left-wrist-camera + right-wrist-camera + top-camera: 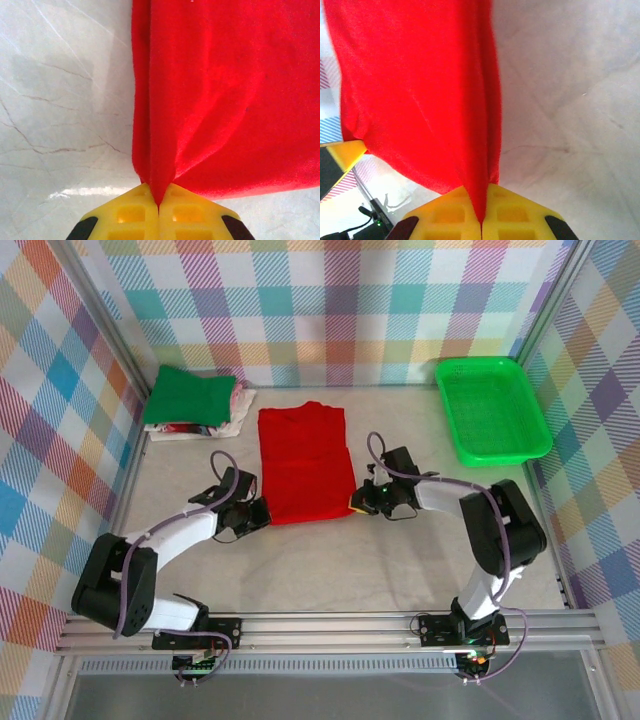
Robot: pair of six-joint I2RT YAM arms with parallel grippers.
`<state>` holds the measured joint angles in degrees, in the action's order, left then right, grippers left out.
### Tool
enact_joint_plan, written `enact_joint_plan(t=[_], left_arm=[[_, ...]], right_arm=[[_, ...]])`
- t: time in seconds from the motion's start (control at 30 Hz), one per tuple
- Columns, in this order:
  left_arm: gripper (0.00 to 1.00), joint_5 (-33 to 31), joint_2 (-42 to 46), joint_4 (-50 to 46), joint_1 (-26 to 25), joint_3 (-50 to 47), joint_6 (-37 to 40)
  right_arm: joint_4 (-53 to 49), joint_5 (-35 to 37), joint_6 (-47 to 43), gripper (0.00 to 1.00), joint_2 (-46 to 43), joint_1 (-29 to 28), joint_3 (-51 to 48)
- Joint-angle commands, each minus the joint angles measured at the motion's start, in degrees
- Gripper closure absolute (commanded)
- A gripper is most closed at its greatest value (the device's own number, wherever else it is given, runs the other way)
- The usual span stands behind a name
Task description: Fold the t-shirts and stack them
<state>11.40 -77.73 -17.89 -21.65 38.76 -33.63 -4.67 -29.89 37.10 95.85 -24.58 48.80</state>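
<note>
Pale tabletop [330, 570] beneath smooth red t-shirt [302, 462], corners in left hand [260, 512], right hand [358, 503]

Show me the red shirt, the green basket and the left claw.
red shirt [303, 465], top view, middle of the cloth.
green basket [492, 410], top view, bare mesh floor.
left claw [159, 200], left wrist view, between its fingertips, pinching the shirt's edge.

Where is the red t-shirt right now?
In the top view the red t-shirt lies mid-table, between the folded stack back-left and the green basket back-right; the left gripper and right gripper pinch its near corners.
</note>
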Motion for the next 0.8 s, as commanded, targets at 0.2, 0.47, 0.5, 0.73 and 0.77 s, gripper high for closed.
enact_joint_plan(t=[0.2,0.47,0.5,0.73,0.77], left_arm=[[1.0,8.8,8.9,-8.6,-6.3,-7.6,-1.5],[1.0,6.9,21.1,-14.0,-7.5,-1.9,-2.3],[1.0,5.9,21.0,-13.4,-7.5,-0.3,-1.8],[1.0,4.2,13.4,-5.9,-2.8,9.3,-1.1],[1.0,4.3,12.0,-5.2,-1.3,10.7,-1.4]], right_arm=[[-1.9,-3.1,3.1,1.0,-12.8,-5.2,-16.9],[-12.3,8.0,3.2,1.0,-32.3,-6.1,-15.2],[-13.1,10.0,3.2,1.0,-33.6,-6.0,-13.7],[-14.1,15.2,-0.2,1.0,-28.1,-3.2,-2.5],[-13.7,15.7,-0.4,1.0,-27.0,-2.6,-1.1]])
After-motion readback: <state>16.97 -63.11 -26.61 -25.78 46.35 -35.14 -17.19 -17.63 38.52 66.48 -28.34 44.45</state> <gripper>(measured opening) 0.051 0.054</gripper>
